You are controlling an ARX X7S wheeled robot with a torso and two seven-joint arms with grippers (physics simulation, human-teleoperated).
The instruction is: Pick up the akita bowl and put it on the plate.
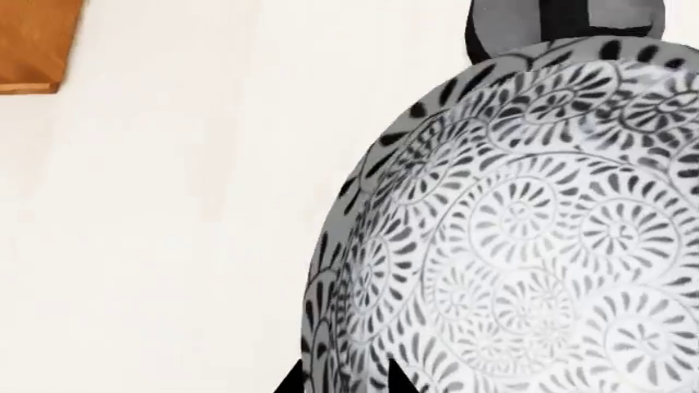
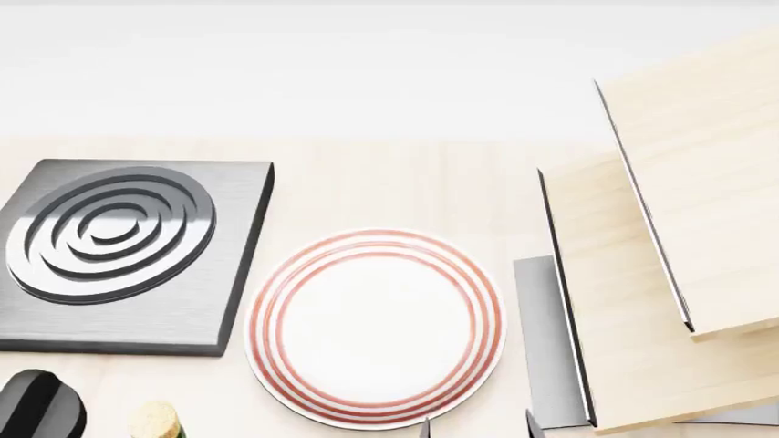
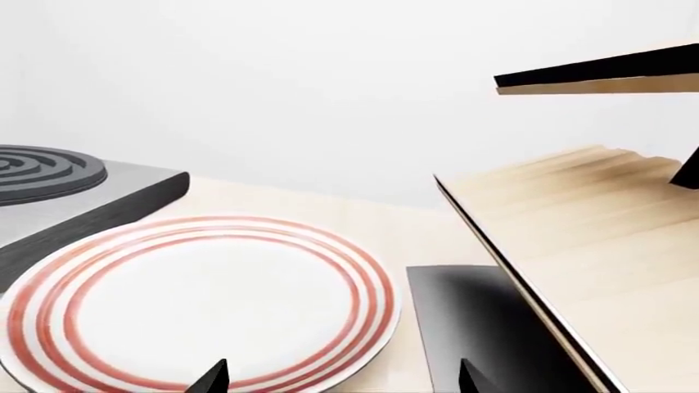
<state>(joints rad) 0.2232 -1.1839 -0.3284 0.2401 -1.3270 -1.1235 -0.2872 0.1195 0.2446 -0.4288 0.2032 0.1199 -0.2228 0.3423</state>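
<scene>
The left hand [image 1: 340, 383] is seen only as two dark fingertips straddling the rim of the akita bowl [image 1: 525, 246], which fills its wrist view against the pale bench [image 1: 164, 229]; whether a grip is closed on the rim cannot be told. The right hand [image 3: 340, 378] is held open and empty, its two fingertips spread apart just above the plate's near right edge. The plate [image 2: 375, 327] is laid bare on the bench, with the stove burner [image 2: 122, 251] to its left and tilted wooden panels [image 2: 658, 274] to its right.
</scene>
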